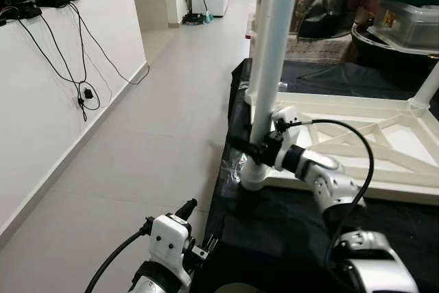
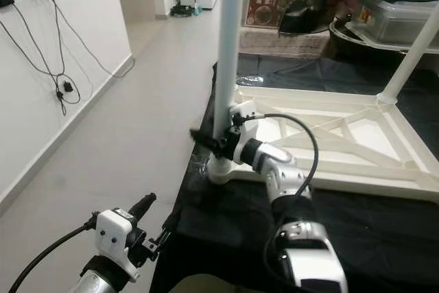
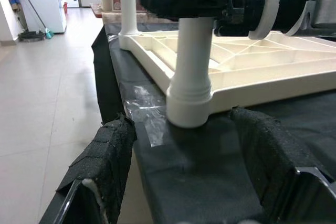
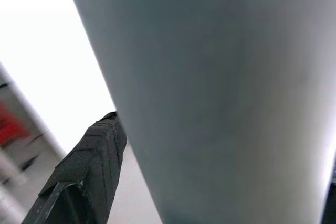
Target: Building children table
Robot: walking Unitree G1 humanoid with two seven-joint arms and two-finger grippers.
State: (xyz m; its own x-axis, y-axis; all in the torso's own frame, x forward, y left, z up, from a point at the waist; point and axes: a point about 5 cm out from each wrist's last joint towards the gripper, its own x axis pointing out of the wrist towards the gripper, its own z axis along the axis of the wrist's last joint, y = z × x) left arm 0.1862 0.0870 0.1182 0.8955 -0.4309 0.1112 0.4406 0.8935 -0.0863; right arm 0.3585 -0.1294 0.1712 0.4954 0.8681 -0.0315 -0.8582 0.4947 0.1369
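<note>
Right tool (image 1: 259,147) clamps the upright white plastic tube leg (image 1: 273,53) just above the corner socket of the upside-down cream plastic table frame (image 1: 363,135). That frame lies on the black-cloth-covered worktop (image 1: 288,238), with the leg at its near-left corner. Left tool (image 3: 184,171) spreads wide, low beside the worktop's edge, facing that socket.

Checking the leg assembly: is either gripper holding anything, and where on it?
The right gripper grips the upright white table leg low down, just above its corner socket. The left gripper holds nothing.
</note>
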